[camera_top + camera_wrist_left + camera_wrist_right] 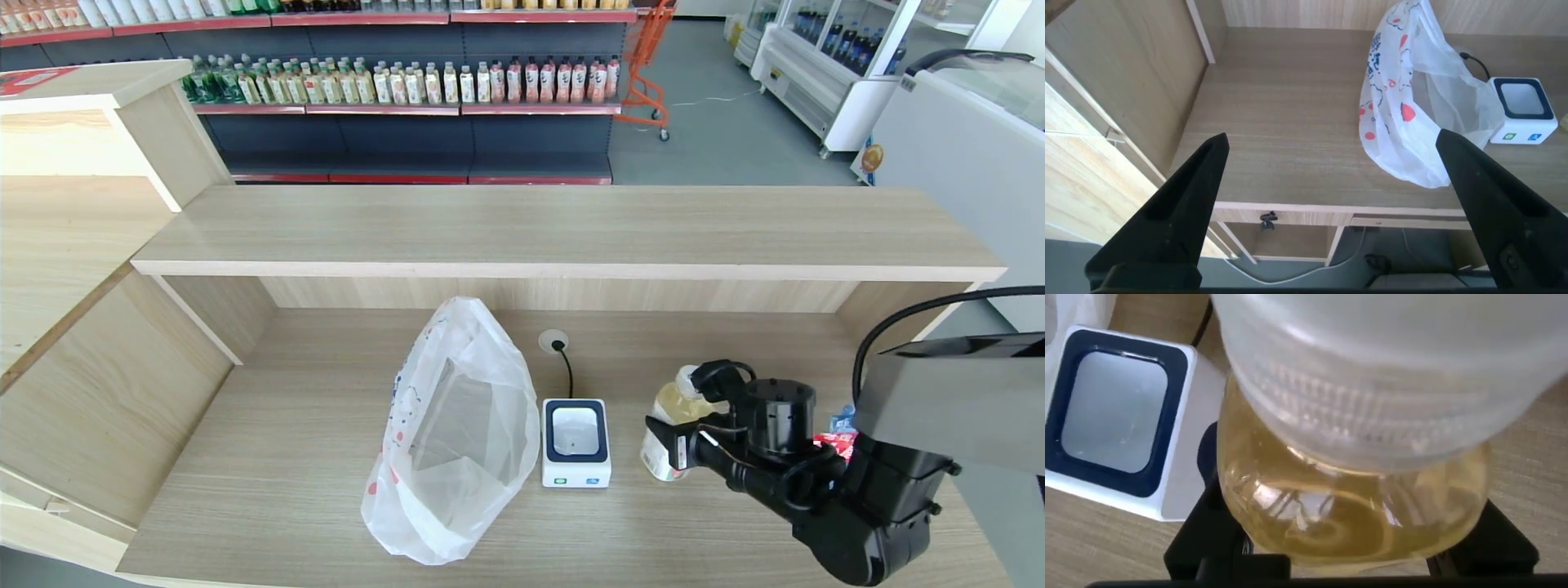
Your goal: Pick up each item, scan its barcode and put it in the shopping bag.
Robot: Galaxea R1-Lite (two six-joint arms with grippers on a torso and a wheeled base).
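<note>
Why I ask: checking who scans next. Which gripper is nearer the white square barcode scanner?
Right. The right gripper, shut on the clear plastic bottle of yellow liquid, is beside the scanner; the left gripper hangs open farther off, beyond the white plastic bag.

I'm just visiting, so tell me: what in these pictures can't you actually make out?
1. The bottle and its barcode: in the head view the right arm's fingers cover part of the label; the right wrist view sits too close, showing just cap and liquid.
2. The red and blue packets: in the head view, mostly hidden behind the right arm.
3. What is inside the shopping bag: crumpled film hides it in the head and left wrist views.
</note>
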